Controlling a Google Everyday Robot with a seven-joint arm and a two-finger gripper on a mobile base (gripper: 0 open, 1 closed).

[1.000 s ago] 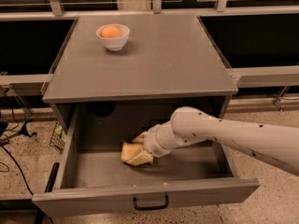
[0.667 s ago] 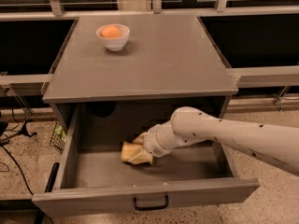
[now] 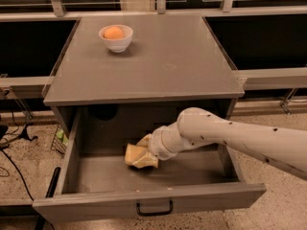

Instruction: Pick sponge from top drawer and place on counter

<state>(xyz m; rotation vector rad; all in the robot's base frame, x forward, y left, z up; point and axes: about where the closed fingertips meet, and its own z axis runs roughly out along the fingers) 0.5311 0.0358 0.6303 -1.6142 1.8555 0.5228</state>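
Observation:
The top drawer point(image 3: 96, 206) is pulled open, with its small black handle point(image 3: 154, 209) on the front panel. Inside it, left of centre, a pale yellow lump lies on the drawer floor; this looks like the sponge point(image 3: 132, 155). My gripper point(image 3: 147, 152) is down in the drawer right at the sponge, reaching in from the right on the white arm point(image 3: 230, 138). Yellowish gripper parts and the sponge blend together, so I cannot tell whether the sponge is held. The counter point(image 3: 168, 66) is the grey cabinet top above the drawer.
A white bowl point(image 3: 116, 39) holding a round orange fruit point(image 3: 113, 32) stands at the back left of the counter. Dark window bays and metal rails run behind and beside the cabinet. Black cables lie on the speckled floor at the left.

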